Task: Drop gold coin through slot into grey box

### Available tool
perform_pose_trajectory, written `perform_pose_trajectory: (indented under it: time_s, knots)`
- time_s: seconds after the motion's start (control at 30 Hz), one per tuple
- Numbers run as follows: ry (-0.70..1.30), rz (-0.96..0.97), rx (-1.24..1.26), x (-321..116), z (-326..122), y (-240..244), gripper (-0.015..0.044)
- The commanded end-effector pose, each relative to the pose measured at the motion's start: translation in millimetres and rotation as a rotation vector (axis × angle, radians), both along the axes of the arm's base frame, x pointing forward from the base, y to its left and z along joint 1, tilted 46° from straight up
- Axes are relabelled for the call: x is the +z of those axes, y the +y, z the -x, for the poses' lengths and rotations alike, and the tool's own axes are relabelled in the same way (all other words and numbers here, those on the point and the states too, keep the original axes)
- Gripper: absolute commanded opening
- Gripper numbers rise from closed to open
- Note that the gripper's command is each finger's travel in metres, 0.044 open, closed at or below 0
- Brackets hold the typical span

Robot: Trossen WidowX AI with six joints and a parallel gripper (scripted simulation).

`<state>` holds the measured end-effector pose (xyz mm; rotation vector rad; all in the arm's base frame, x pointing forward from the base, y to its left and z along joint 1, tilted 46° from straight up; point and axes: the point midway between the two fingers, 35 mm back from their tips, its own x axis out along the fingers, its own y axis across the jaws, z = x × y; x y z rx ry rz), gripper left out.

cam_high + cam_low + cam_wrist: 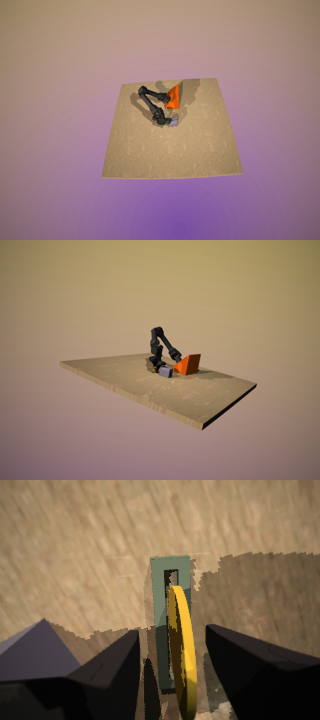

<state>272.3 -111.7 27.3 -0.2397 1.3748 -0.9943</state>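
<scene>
The gold coin [187, 655] [154, 369] stands on edge in the dark-green holder [157, 580], seen nearly edge-on in the wrist view. My gripper [172, 636] is part-way open and low over the holder, with one finger on each side of the coin. Gaps show on both sides; the right one looks narrower. The coin's near end reaches the bottom of the wrist view. The grey box [172, 123] [165, 372] [40, 655] stands close beside the holder, on the left in the wrist view. Its slot is hidden there, and the gripper partly covers the lid in the top view.
A large orange wedge [174, 99] [192, 364] stands behind the box, next to the arm's base. The arm arches over from it, and its shadow falls across the holder. The wooden table [168, 155] [116, 376] extends around them.
</scene>
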Motion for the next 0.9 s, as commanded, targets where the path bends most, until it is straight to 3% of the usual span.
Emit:
perform_pose_trajectory:
  time_s: [0.0,0.03,0.23,0.87]
  knots:
    - [0.007,0.005,0.000,-4,3,-5,0.0161]
    - [0.007,0.005,0.000,-5,3,-6,0.0161]
    - [0.007,0.005,0.000,-5,3,-6,0.0003]
    - [0.006,0.000,0.002,7,-2,8,0.0000]
